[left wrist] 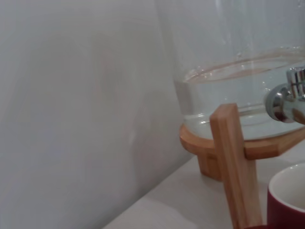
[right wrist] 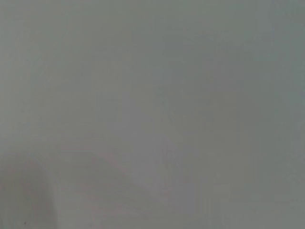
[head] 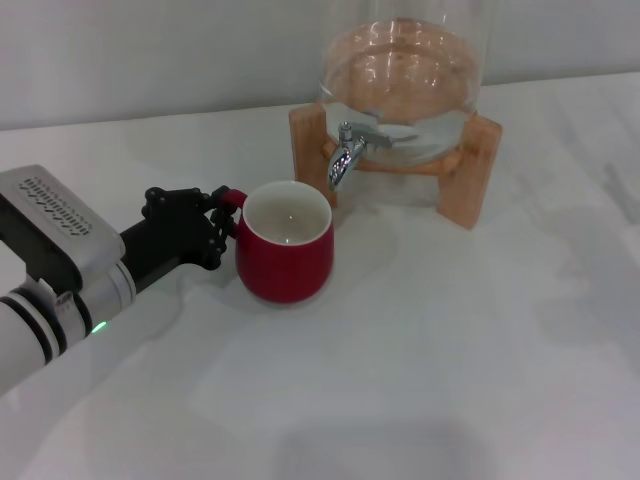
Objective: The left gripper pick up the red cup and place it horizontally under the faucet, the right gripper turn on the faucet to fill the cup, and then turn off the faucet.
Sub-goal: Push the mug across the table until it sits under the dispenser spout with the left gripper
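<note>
The left gripper (head: 222, 222) closes its black fingers (head: 215, 240) on the handle of the red cup (head: 285, 252), which is held upright a little above the white worktop (head: 420, 340), just at seven o'clock of the faucet (head: 348, 150) on the glass dispenser (head: 405, 80). The right gripper is out of view.

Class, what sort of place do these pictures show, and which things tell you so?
Probably a lab test bench set up as a drinks corner: a plain white table, a glass water dispenser on a wooden stand, and a red cup.
</note>
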Robot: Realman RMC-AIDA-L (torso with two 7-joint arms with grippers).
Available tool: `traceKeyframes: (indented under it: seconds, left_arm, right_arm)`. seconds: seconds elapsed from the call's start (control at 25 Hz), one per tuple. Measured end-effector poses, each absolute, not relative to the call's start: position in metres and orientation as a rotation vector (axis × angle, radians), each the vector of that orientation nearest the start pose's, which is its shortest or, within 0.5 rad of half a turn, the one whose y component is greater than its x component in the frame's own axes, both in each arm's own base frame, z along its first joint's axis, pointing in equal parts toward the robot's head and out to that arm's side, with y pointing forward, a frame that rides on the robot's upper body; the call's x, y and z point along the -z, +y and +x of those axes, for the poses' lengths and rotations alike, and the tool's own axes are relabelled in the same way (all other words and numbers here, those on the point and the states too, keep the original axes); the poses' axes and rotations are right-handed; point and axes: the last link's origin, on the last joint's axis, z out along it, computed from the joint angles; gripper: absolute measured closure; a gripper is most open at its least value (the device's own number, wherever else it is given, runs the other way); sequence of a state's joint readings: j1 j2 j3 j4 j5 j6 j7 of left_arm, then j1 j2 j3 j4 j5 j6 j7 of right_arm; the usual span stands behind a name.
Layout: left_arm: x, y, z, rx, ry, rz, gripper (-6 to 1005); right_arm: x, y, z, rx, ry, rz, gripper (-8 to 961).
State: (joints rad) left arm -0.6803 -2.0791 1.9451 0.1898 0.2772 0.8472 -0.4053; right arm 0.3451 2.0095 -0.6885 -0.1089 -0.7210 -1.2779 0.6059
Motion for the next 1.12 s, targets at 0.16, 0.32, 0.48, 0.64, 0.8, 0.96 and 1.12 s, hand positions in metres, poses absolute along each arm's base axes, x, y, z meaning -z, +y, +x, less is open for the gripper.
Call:
traceKeyframes:
  seconds: [0.16,0.32,0.48,0.64,0.8,0.96,1.12]
  left_arm:
    - [0.097,0.376,-0.243,0.47,-0.194,-2.375,910]
    - [0.099,0.376,-0.239,0.463,-0.176,-2.385,910]
    - [0.101,0.378,-0.237,0.447,-0.16,-2.396,910]
    - [0.102,0.379,-0.235,0.445,-0.146,-2.403,910]
    - [0.102,0.379,-0.233,0.448,-0.145,-2.407,910]
    - [0.103,0.378,-0.234,0.446,-0.149,-2.413,910]
    - [0.103,0.377,-0.235,0.443,-0.153,-2.414,910]
  right_arm:
    - [-0.069,0.302,0.386,-0.862,0.694,-1.401,81]
    - [-0.069,0.302,0.386,-0.864,0.691,-1.402,81]
    - [-0.069,0.303,0.385,-0.867,0.688,-1.403,81]
    - [-0.07,0.303,0.385,-0.871,0.685,-1.403,81]
    - [-0.07,0.303,0.384,-0.872,0.683,-1.403,81]
    - [-0.07,0.303,0.384,-0.873,0.682,-1.403,81]
    - [-0.07,0.303,0.383,-0.886,0.685,-1.401,81]
